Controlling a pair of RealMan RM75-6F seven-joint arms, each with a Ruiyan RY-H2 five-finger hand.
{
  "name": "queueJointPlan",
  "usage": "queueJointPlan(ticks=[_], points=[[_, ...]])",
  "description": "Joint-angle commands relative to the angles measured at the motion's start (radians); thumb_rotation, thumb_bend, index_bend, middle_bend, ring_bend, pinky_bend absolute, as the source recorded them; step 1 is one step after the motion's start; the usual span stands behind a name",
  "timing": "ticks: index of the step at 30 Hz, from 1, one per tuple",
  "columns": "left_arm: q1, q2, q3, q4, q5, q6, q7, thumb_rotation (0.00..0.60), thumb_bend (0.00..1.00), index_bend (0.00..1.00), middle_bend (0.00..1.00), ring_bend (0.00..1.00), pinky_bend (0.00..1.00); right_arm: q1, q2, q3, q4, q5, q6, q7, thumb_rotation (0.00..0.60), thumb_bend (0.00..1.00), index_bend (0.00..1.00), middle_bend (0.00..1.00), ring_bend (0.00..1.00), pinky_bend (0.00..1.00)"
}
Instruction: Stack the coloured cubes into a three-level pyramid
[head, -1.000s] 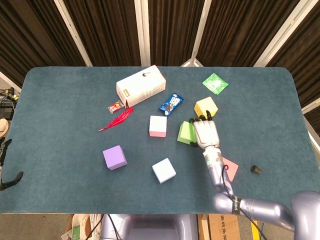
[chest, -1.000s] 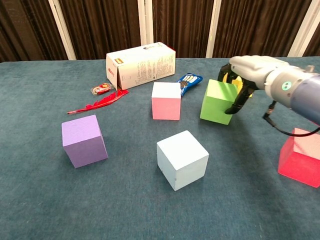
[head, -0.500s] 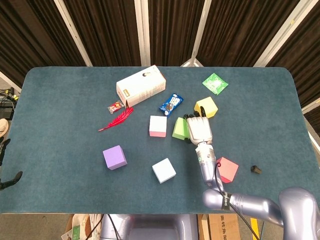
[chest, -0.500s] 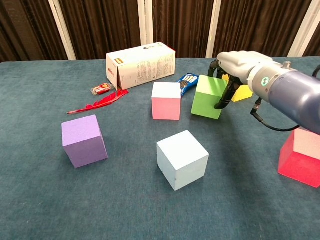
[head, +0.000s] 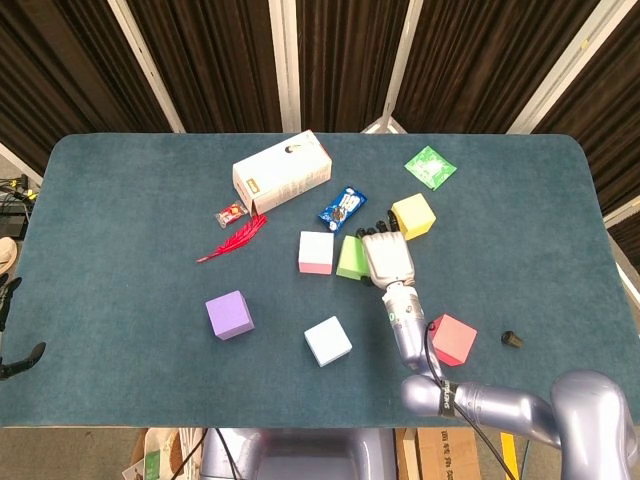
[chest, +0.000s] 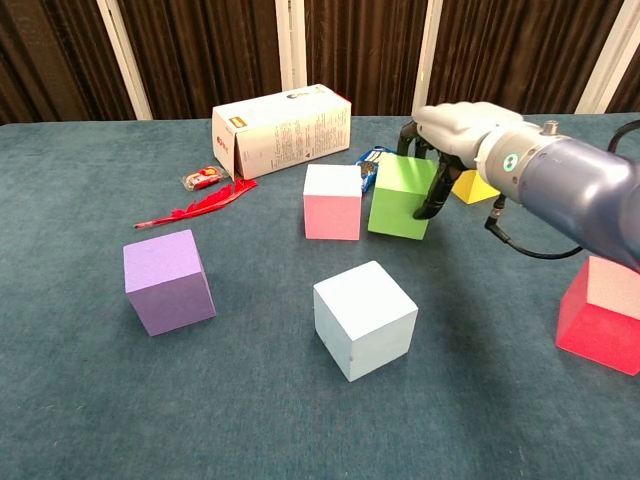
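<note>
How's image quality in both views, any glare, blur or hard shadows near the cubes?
Head view: even overhead light, no glare, sharp; the matte green cube beside the right robot hand casts hardly any shadow. Chest view: also sharp, soft shadows only; the red cube is cropped by the right frame edge.

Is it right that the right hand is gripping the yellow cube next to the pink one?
Not the yellow cube: the right hand grips the green cube, which sits next to the pink cube. The chest view shows it.
</note>
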Motion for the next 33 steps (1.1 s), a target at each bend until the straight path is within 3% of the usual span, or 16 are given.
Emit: queueJointPlan(ticks=[1, 17, 33], points=[[0.0, 0.0, 0.001, 0.0, 0.003, 0.002, 0.0, 0.6, 0.32, 0.07, 0.0, 0.0, 0.0, 0.01, -0.009, 0.002, 0.01, 0.0, -0.004, -0.006, 0.6, 0.24, 0.39, 0.43, 0.22, 0.0], [0.002, 0.0, 0.002, -0.001, 0.005, 0.005, -0.003, 0.6, 0.32, 0.07, 0.0, 0.0, 0.0, 0.048, -0.054, 0.012, 0.116, 0.023, -0.041, -0.009, 0.6, 0.24, 0.39, 0.43, 0.22, 0.0], [-0.003, -0.01, 0.003, -0.001, 0.0, 0.002, 0.017, 0.6, 0.32, 0.07, 0.0, 0.0, 0.0, 0.059, -0.054, -0.002, 0.14, 0.017, -0.086, 0.001, 0.6, 0.24, 0.39, 0.43, 0.22, 0.0]])
